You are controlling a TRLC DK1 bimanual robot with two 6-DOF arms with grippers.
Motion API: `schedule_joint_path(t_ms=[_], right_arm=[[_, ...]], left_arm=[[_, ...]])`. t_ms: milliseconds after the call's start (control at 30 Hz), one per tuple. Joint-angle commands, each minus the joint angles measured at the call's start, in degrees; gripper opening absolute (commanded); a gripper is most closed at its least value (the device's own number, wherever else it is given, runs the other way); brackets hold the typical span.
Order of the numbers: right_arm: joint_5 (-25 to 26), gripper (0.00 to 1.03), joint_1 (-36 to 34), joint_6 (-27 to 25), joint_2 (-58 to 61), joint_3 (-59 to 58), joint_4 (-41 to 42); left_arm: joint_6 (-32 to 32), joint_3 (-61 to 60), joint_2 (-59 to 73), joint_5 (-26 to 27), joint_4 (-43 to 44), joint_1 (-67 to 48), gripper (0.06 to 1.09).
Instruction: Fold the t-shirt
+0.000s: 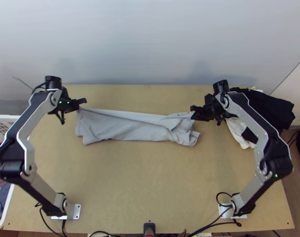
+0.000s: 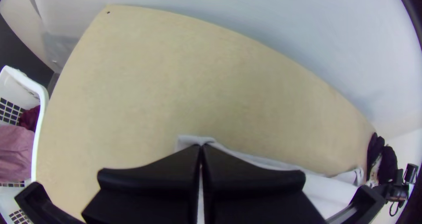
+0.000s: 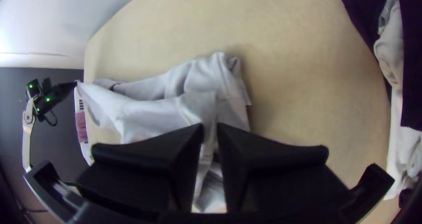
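Outwardly bent, left arm pinches t-shirt.

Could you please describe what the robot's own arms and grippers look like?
The left arm and right arm have silver-grey links and chunky black joints, with small green lights and black cables near their pale base plates. The left gripper and right gripper are black, each with two wide, flat fingers.
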Motion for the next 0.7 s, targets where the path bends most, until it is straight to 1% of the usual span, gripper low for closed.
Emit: schedule_joint_path(t_ms=[0,33,67,100,133,167,200,333,433,533,667], right_arm=[[-1.9,0.8,-2.9,4.5,6.4,1.5,0.7],[-2.2,0.88,-3.0,4.8,7.0,1.5,0.7],[-2.3,0.93,-3.2,5.2,7.3,1.5,0.7],[-2.8,0.97,-3.4,5.3,7.8,1.6,0.7],[-3.2,0.99,-3.7,5.4,7.9,1.6,0.7],[-3.6,0.99,-3.7,5.5,7.9,1.6,0.7],[-4.2,0.99,-3.9,5.7,7.8,1.5,0.7],[-5.5,0.98,-3.9,6.6,3.5,0.3,0.3],[-5.5,0.99,-2.6,6.7,-1.1,-0.3,0.2],[-5.5,0.98,-0.4,6.7,-4.6,0.5,0.2],[-5.4,0.98,4.2,6.6,-7.2,2.1,0.2]], left_arm=[[-1.5,2.2,6.9,-0.4,2.4,-1.2,0.2],[-1.6,1.6,7.1,-0.4,2.9,-1.2,0.31],[-1.8,1.2,7.2,-0.4,2.9,-1.2,0.44],[-1.7,0.9,7.2,-0.5,2.9,-1.2,0.63],[-1.8,0.7,7.2,-0.4,2.3,-1.3,0.83],[-2.1,0.5,7.2,-0.4,1.4,-1.3,0.99],[-2.1,0.7,7.1,-0.3,0.0,-1.4,1.04],[-1.4,-0.5,3.8,0.4,-2.5,-1.5,1.04],[-1.1,-3.5,-1.1,1.4,-2.9,-1.1,1.04],[1.2,-8.0,-5.7,2.1,-3.8,-0.9,1.04],[3.7,-14.5,-9.9,2.1,-3.3,-0.8,1.04]])
